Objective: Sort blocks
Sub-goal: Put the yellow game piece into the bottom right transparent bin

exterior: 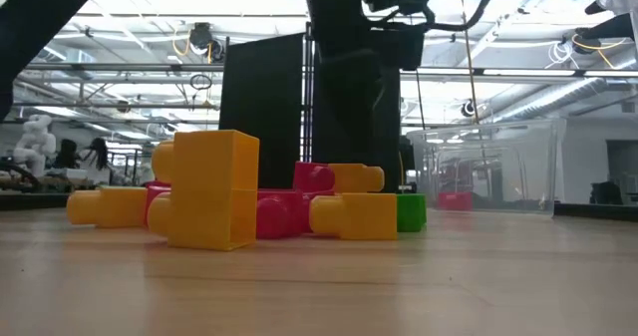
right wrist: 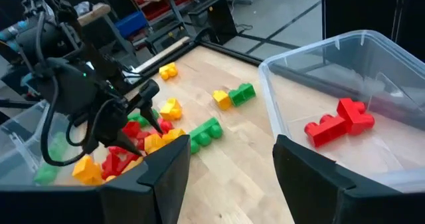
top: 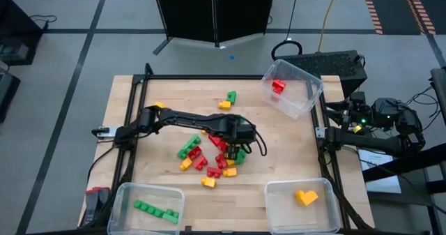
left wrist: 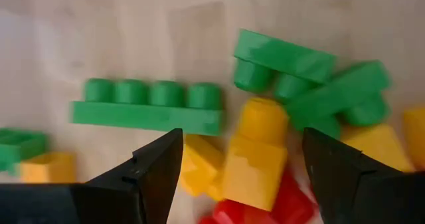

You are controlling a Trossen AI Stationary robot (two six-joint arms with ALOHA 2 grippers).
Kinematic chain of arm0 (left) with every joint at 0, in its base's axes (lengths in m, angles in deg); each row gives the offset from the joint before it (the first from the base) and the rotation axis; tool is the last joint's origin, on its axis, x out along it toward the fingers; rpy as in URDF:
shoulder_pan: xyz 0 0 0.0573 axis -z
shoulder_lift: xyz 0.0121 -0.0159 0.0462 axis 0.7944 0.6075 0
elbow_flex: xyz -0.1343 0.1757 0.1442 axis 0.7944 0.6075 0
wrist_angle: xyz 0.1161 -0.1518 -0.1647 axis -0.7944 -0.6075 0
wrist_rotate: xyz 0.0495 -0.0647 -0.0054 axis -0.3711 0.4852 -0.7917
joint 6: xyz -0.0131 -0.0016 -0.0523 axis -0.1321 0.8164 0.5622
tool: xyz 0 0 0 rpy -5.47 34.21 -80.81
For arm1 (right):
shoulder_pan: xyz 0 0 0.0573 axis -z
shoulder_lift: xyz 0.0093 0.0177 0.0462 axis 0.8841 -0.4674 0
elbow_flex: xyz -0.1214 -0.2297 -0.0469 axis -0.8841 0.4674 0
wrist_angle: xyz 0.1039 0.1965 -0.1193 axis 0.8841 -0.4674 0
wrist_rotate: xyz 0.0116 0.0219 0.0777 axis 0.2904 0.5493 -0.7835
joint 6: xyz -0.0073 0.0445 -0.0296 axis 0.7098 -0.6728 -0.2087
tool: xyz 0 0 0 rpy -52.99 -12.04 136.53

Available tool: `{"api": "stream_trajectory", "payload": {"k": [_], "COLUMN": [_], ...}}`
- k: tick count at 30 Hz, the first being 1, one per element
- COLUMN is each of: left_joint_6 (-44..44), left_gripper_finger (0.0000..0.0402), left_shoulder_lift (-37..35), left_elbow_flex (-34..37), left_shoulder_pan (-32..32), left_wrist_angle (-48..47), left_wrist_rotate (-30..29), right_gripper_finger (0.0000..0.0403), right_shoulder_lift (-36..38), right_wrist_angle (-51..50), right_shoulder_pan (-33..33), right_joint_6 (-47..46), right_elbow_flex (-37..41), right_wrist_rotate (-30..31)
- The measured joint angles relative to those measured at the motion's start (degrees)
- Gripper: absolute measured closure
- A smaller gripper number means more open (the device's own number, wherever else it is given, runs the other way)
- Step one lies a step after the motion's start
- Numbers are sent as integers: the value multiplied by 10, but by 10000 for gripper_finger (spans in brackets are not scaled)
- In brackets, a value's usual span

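Observation:
A pile of red, green and yellow blocks (top: 209,158) lies on the wooden table's middle. My left gripper (top: 233,146) hangs over the pile's right part, pointing steeply down, open. In the left wrist view its fingers (left wrist: 156,174) stand on either side of a yellow block (left wrist: 255,157) without closing on it. A long green block (left wrist: 146,108) and other green blocks (left wrist: 302,71) lie just beyond. A green and a yellow block (top: 228,100) lie apart near the far edge. My right gripper (right wrist: 229,177) waits open off the table's right side.
Three clear bins stand on the table: a tilted one at the far right (top: 306,81) holding two red blocks (top: 279,87), one at the near left (top: 125,200) with green blocks (top: 157,210), and one at the near right (top: 327,210) with a yellow block (top: 305,196).

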Motion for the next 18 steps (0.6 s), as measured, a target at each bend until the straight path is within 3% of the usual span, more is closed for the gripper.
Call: {"api": "stream_trajectory", "payload": {"k": [5,8,16,18], "left_joint_6": [-3,-1,1,1], "left_gripper_finger": [140,161,306,323], "left_shoulder_lift": [0,-1,0,0], "left_elbow_flex": [29,47,73,73], "left_shoulder_pan": [-2,-5,-4,-3], "left_wrist_angle": [5,5,37,48], "left_wrist_rotate": [15,26,-8,-14], "right_gripper_finger": [195,195,195,195], "right_shoulder_lift": [0,0,0,0], "right_wrist_angle": [-2,-2,-2,-2], "right_shoulder_pan": [0,0,0,0], "right_joint_6": [-1,-1,-5,-10], "right_elbow_flex": [0,0,0,0], "right_wrist_rotate": [0,0,0,0]}}
